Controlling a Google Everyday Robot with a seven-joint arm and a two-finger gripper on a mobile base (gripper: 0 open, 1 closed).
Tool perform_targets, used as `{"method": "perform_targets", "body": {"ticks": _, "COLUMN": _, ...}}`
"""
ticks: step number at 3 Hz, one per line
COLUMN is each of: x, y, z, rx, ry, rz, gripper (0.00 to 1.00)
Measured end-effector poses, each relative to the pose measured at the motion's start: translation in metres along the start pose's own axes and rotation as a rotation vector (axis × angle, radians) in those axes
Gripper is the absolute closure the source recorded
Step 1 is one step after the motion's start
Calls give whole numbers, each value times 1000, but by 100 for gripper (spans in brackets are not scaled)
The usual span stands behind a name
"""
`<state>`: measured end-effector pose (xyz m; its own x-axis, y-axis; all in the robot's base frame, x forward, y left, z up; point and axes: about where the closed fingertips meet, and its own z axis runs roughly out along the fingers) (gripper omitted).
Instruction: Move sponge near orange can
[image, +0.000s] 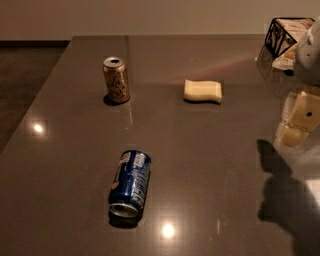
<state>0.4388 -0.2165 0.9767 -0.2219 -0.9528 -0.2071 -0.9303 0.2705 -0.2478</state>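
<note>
Gripper (298, 122) hangs well right of the sponge (202, 91), apart from it; it is open. The sponge lies flat on the table (210, 165). The orange can (116, 80) stands upright well left of the sponge.

The orange can (116, 80) stands upright on the bench (210, 165); the sponge (202, 91) lies well apart to its right. A blue can (129, 183) lies on its side. The pincer (296, 122) hovers at the right edge.
</note>
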Motion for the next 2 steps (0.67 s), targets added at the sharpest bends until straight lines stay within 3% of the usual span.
{"method": "perform_targets", "body": {"ticks": 1, "x": 0, "y": -1, "z": 0, "rx": 3, "ry": 0, "rz": 1, "gripper": 0}}
{"method": "perform_targets", "body": {"ticks": 2, "x": -11, "y": -32, "z": 19, "rx": 0, "ry": -22, "rz": 38, "gripper": 0}}
